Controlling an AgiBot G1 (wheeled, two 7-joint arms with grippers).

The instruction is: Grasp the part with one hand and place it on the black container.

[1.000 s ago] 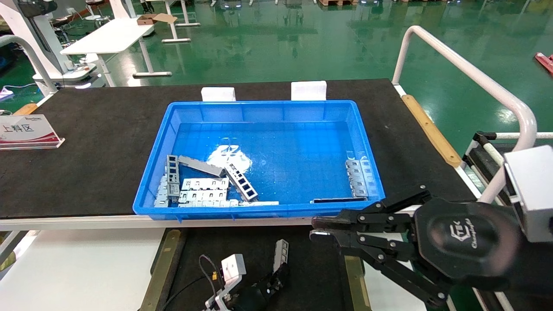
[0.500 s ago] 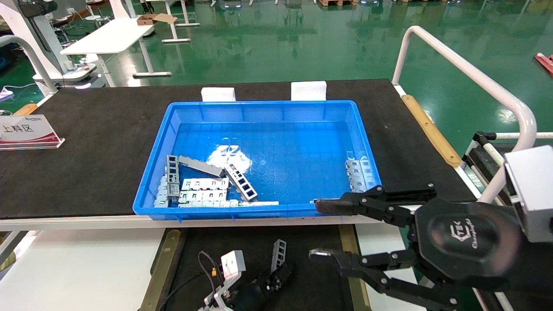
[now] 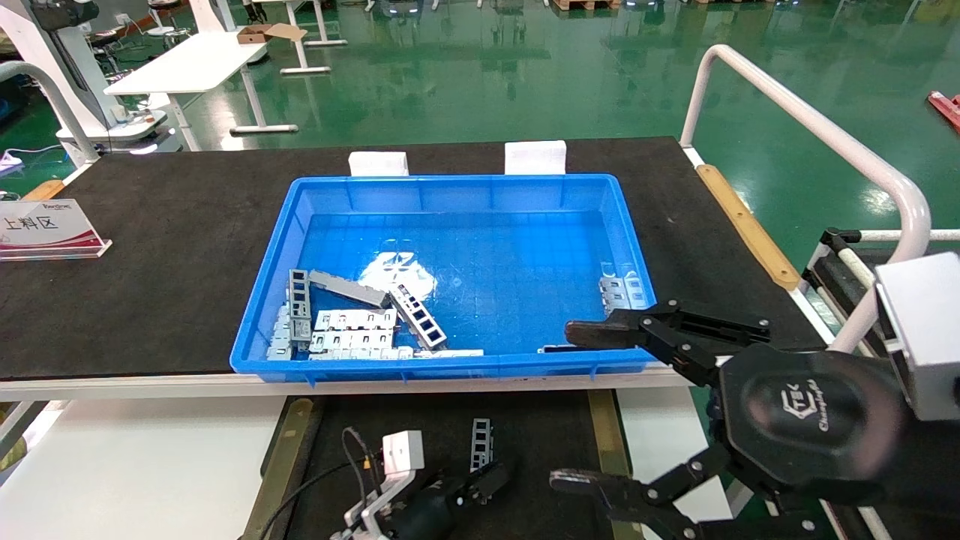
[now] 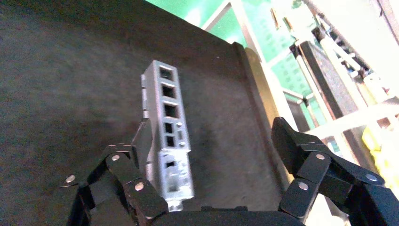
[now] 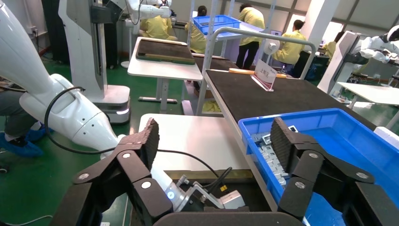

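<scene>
Between the spread fingers of the left gripper [image 4: 214, 155], low over the black container [image 3: 540, 435], the part [image 4: 168, 132] lies cut-outs up, close against one finger [image 4: 124, 176] and well apart from the other. Beyond it, the right gripper [image 3: 585, 405] hangs wide open and empty, near the blue crate [image 3: 450, 366].

Blue crate [image 3: 450, 360] with seemingly metal parts [image 3: 352, 330]

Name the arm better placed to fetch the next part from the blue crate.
Right. The right gripper hangs open at the blue crate's near rim; the left gripper, open, is low over the black container beside the part.
</scene>
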